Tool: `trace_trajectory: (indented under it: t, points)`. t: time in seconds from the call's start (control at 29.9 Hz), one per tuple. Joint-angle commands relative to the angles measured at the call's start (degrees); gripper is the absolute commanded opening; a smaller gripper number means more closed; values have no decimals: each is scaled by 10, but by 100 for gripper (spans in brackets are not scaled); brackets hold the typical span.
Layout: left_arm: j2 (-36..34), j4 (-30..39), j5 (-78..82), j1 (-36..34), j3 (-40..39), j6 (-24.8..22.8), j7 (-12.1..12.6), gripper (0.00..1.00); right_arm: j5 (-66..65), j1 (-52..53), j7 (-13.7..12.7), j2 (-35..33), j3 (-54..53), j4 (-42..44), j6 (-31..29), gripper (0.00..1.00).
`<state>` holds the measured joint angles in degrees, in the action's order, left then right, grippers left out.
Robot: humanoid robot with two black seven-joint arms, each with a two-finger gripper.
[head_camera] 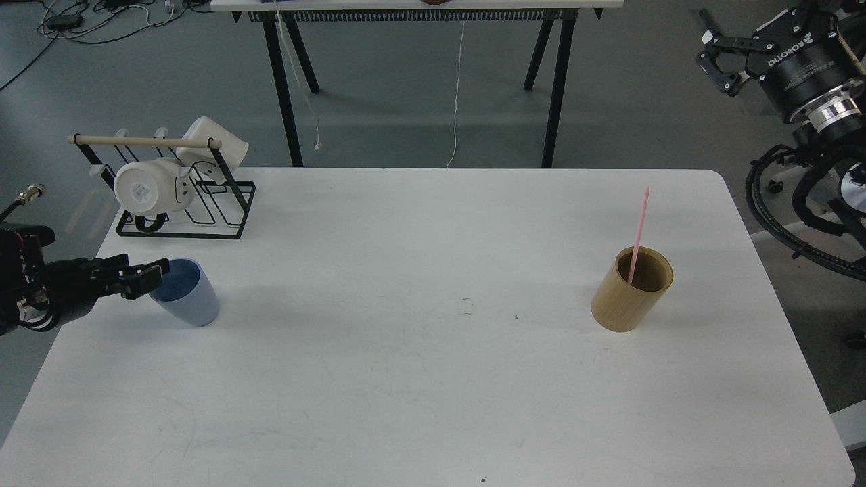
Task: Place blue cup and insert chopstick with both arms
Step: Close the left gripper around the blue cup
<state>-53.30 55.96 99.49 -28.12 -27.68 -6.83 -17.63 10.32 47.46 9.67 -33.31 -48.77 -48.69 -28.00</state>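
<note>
The blue cup (188, 297) stands upright at the table's left side. My left gripper (153, 280) comes in low from the left. Its fingertips are at the cup's left rim and look slightly apart; I cannot tell whether they touch the cup. The pink chopstick (639, 233) leans upright inside a tan wooden cylinder (629, 297) at the right side of the table. My right gripper (709, 51) is open and empty. It hangs high off the table's far right corner, well above and to the right of the chopstick.
A black wire rack (223, 203) with a pale wooden rod (145, 141) and two white mugs (145, 191) stands at the back left, just behind the cup. The white table (433, 379) ends near the cylinder on the right. A trestle table (419, 5) stands beyond.
</note>
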Motion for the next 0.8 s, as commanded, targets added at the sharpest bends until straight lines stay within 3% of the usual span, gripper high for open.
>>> trace_trajectory:
  t: [0.0, 0.17, 0.4, 0.77]
  points:
    - [6, 0, 0, 1, 1, 0, 1, 71, 0, 0, 0, -4, -1, -2, 0, 99]
    - [13, 0, 8, 4, 1, 0, 4, 70, 0, 3, 0, -6, -3, -4, 0, 99]
    - [14, 0, 28, 4, 1, 0, 0, 56, 0, 3, 0, -2, -2, -4, 0, 99]
    - [28, -2, 29, 4, 2, -1, -2, 49, 0, 3, 0, -6, -3, -4, 0, 99]
